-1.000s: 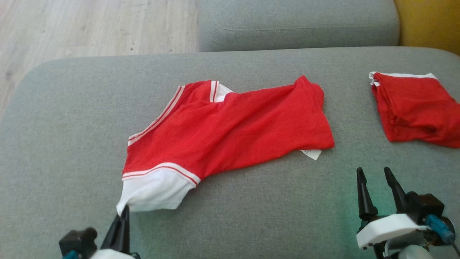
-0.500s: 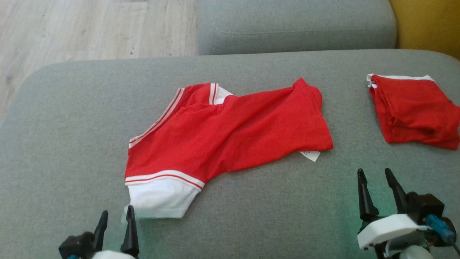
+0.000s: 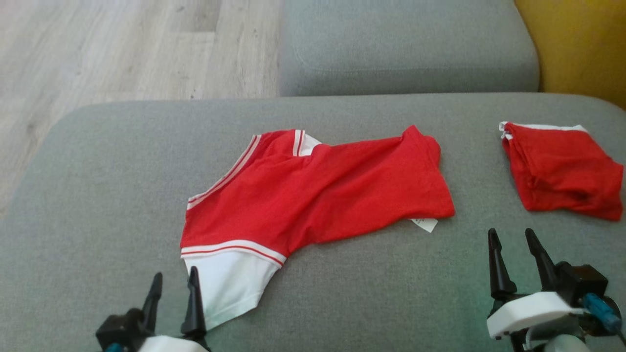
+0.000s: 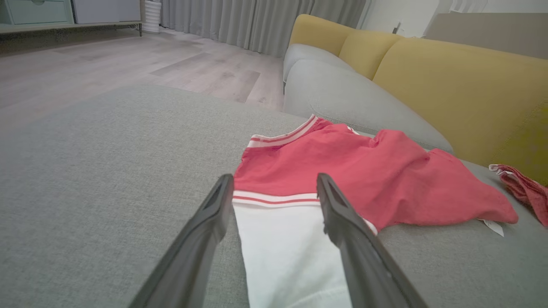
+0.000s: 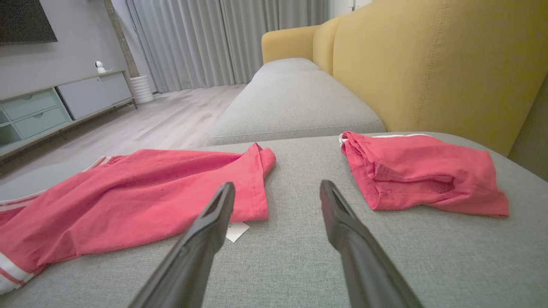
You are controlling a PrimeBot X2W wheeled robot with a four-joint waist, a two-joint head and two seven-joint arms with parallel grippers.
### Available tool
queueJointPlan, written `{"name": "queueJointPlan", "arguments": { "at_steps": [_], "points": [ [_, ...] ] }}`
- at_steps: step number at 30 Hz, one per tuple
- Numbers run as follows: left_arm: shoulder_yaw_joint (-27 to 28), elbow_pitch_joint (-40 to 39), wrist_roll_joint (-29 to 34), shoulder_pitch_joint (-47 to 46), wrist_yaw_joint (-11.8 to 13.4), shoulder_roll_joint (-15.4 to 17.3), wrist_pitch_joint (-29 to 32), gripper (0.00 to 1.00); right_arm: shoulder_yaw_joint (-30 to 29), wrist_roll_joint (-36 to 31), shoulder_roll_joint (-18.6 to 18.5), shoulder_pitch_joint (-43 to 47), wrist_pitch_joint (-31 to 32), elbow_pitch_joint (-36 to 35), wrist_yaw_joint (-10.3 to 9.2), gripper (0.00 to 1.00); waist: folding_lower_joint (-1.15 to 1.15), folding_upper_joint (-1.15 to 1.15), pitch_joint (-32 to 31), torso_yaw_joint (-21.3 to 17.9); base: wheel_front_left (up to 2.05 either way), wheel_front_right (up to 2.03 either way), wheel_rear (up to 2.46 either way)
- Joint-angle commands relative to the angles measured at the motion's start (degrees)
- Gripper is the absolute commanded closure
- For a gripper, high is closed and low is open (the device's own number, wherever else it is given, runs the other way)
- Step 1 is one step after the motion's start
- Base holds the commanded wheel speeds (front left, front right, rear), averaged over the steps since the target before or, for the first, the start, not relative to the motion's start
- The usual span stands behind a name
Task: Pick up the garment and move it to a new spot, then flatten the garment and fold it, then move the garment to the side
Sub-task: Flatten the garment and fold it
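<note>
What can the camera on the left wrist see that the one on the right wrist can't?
Left wrist view, not the right: the open left gripper, pointing over a broad white sleeve. Right wrist view, not the left: the open right gripper and a dark screen on the wall. Both: the red garment, the second red garment, the grey sofa cushion, the yellow backrest, curtains and wood floor.
</note>
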Motion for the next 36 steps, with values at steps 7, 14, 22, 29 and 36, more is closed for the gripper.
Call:
{"name": "queueJointPlan", "arguments": {
  "at_steps": [7,14,22,29,36],
  "points": [
    [0.75,-1.18,1.28,-2.91,-0.22,-0.91,-0.87,0.0,1.99,1.26,-0.33,-0.13,-1.43,-1.8,0.39,0.0,0.0,0.0,-2.02,0.46,0.0,0.0,0.0],
    [0.16,-1.04,1.59,-2.44,-0.54,-1.18,-0.9,0.0,2.45,1.82,-0.33,0.22,-1.84,-1.29,0.39,0.0,0.0,0.0,-2.66,0.8,0.0,0.0,0.0],
    [-0.01,-1.14,1.81,-2.53,-0.39,-1.05,-0.91,0.0,3.09,1.88,-0.33,0.0,-2.1,-1.21,0.39,0.0,0.0,0.0,-2.57,0.85,0.0,0.0,0.0],
    [-0.44,0.72,0.21,-1.44,-0.07,-1.17,1.72,0.0,3.77,1.71,-0.33,-0.08,-1.87,-1.47,0.39,0.0,0.0,0.0,-1.82,0.72,0.0,0.0,0.0],
    [-0.42,6.38,-2.2,-1.29,-1.14,-1.81,3.84,0.0,4.43,1.4,-0.33,-0.38,-1.3,-1.79,0.39,0.0,0.0,0.0,-0.33,-0.1,0.0,0.0,0.0]
  ]
}}
